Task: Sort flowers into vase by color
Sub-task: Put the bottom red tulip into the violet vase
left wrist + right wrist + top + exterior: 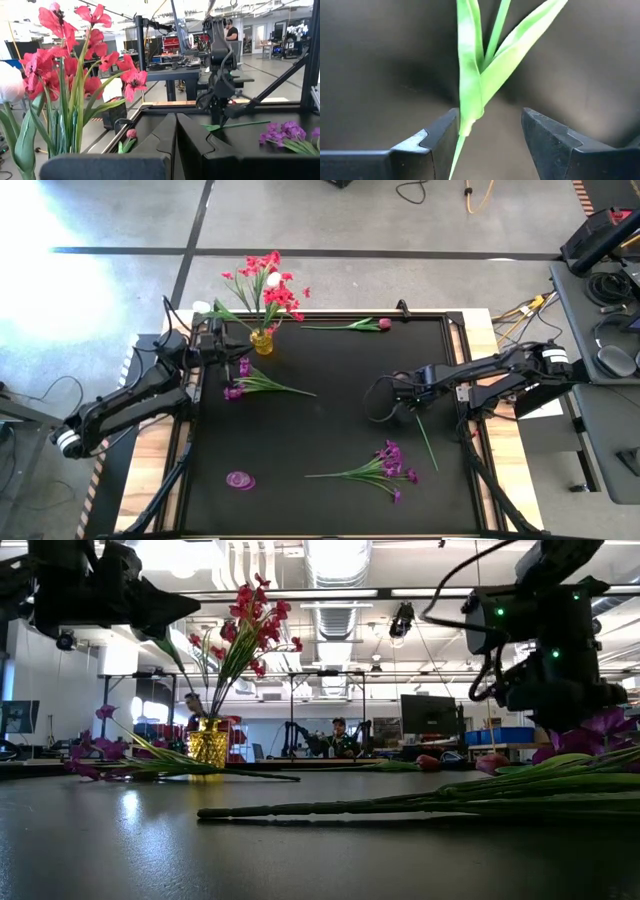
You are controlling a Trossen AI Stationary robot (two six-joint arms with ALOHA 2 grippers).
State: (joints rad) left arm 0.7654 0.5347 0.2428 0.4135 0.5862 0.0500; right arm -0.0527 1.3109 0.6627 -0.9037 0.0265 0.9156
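While the right gripper point(490, 132) hangs with fingers parted over a pink tulip's stem point(427, 442) near the tabletop's right edge, the stem is seen between them, lengthwise. The left gripper point(175, 145), clenched empty, is parked by the vase point(262, 341).

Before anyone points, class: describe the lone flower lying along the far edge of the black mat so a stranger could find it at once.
Start at the yellow vase of red flowers at the far left of the black mat. Follow the far edge rightward to one sprig lying flat. Unlike the purple sprigs nearer the front, it carries a single closed pink-red bud.
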